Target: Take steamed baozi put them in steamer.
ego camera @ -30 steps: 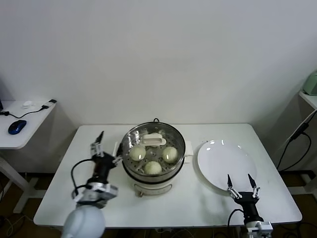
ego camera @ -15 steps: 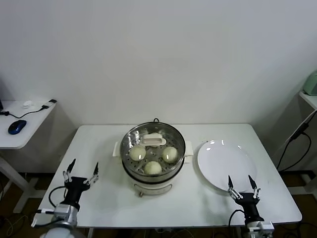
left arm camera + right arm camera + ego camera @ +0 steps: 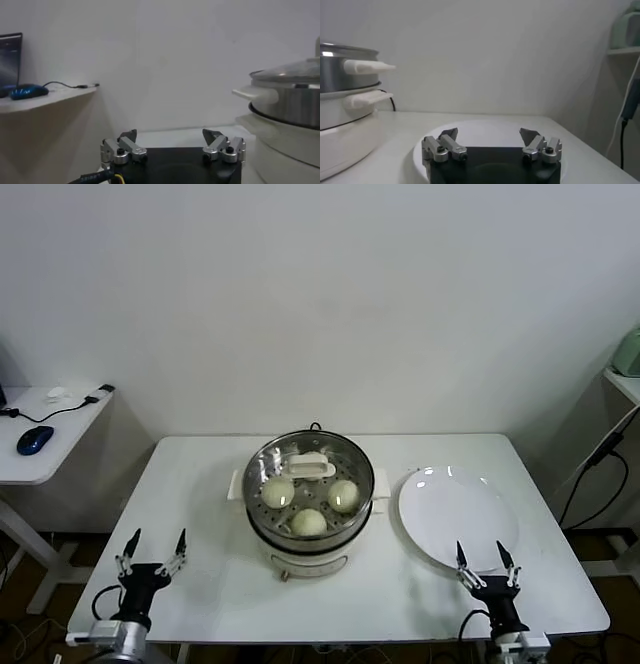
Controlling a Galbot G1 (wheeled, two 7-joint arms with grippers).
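Observation:
The steamer (image 3: 262, 529) stands mid-table, a shiny steel pot on a cream base, with a glass lid and its white handle (image 3: 313, 467) on top. Through the lid I see three pale baozi on the perforated tray: one on the left (image 3: 278, 491), one on the right (image 3: 343, 495), one in front (image 3: 309, 522). A fourth is partly visible at the back, behind the handle. My left gripper (image 3: 152, 544) is open and empty at the table's front left edge, well away from the steamer (image 3: 290, 100). My right gripper (image 3: 478, 556) is open and empty at the front right, just in front of the plate.
An empty flat white plate (image 3: 458, 517) lies right of the steamer and shows beyond the right gripper (image 3: 489, 133) in the right wrist view. A side desk at the far left holds a blue mouse (image 3: 35, 439) and cables. A wall is behind the table.
My left gripper has drawn back from beside the steamer's left side to the table's front left edge, still open. The right gripper has hardly moved.

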